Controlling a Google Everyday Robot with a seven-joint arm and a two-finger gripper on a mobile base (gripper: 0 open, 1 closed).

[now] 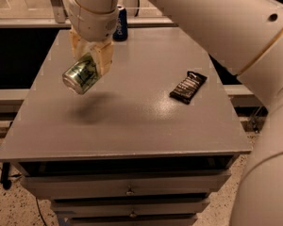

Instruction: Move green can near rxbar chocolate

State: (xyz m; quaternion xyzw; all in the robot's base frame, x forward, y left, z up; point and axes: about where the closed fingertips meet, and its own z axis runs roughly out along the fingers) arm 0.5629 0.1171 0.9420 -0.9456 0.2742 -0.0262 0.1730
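Note:
The green can [80, 76] is light green with darker markings and hangs tilted in the air above the left part of the grey table [132, 126], its shadow on the surface below. My gripper [90, 55] reaches down from above and is shut on the can's upper part, with cream fingers [104, 56] on either side. The rxbar chocolate [188, 87], a flat black bar with white lettering, lies on the table's right side, well apart from the can.
A dark blue can [120, 24] stands upright at the table's far edge, just behind the gripper. My large arm [212, 18] spans the upper right. Drawers [127, 189] run below the table's front edge.

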